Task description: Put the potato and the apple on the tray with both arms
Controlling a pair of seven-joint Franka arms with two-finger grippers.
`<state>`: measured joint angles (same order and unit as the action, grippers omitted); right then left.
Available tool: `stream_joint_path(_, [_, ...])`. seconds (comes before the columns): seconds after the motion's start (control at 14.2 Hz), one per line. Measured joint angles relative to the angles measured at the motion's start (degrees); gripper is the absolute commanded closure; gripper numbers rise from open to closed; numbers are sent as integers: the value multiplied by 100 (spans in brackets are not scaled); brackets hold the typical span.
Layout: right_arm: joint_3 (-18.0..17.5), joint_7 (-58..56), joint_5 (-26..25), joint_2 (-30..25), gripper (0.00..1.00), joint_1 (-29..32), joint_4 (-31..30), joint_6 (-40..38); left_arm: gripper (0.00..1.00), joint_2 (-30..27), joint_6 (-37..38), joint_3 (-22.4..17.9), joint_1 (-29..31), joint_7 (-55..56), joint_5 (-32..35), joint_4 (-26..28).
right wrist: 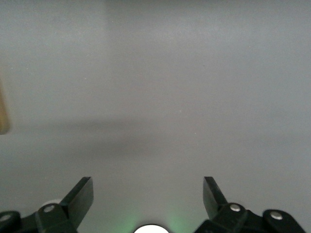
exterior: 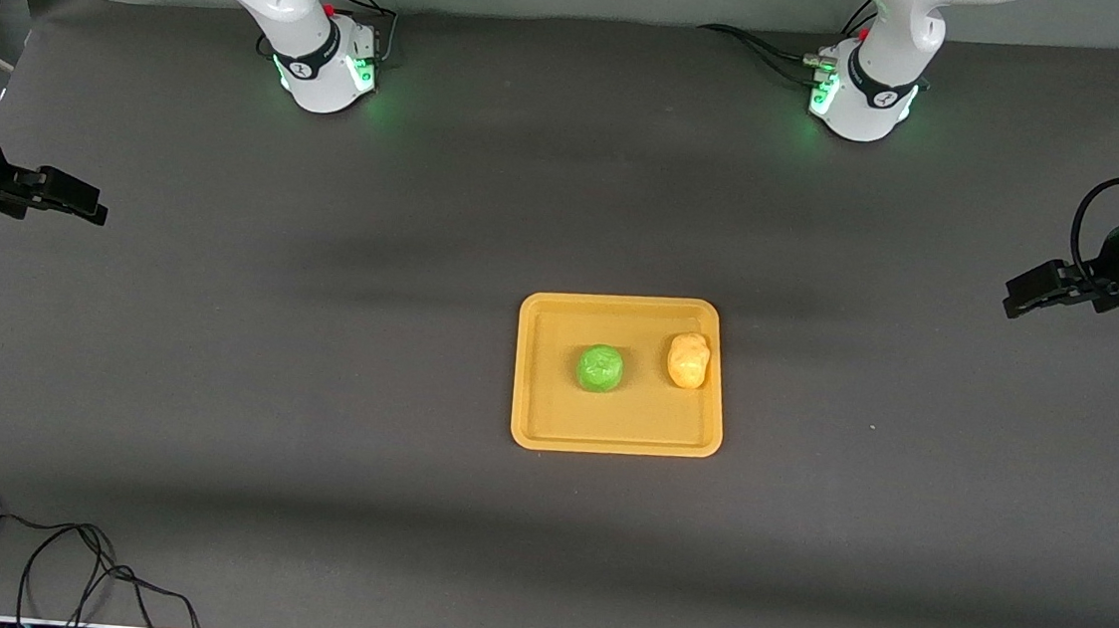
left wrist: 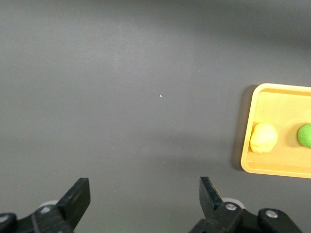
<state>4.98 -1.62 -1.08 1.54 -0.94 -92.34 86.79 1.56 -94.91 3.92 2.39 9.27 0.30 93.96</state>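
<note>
While both arms wait at the two ends of the table, the tray [exterior: 615, 438] sits near the middle of the dark table [exterior: 314, 385] with both fruits on it. Taking the tray as a clock face in the front view, the apple [exterior: 600, 368] lies close to the centre, and the potato [exterior: 689, 360] lies at about two o'clock, right by the rim toward the left arm's end. The two fruits are near each other but apart.

The left gripper [exterior: 1015, 300] hangs over bare table at the left arm's end, well apart from the tray. The left wrist view shows its fingers [left wrist: 77, 196] spread wide with nothing between them, and the tray, potato and apple off to one side.

The right gripper [exterior: 93, 210] hangs over bare table at the right arm's end, also well apart from the tray, its fingers [right wrist: 82, 194] likewise spread wide and holding nothing
</note>
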Motion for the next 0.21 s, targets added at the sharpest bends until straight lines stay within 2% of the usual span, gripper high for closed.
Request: stream_joint_path(0.21, [0, 21, 8, 1, 0, 0, 25, -10, 0, 0, 0, -4, 0, 0, 0, 0])
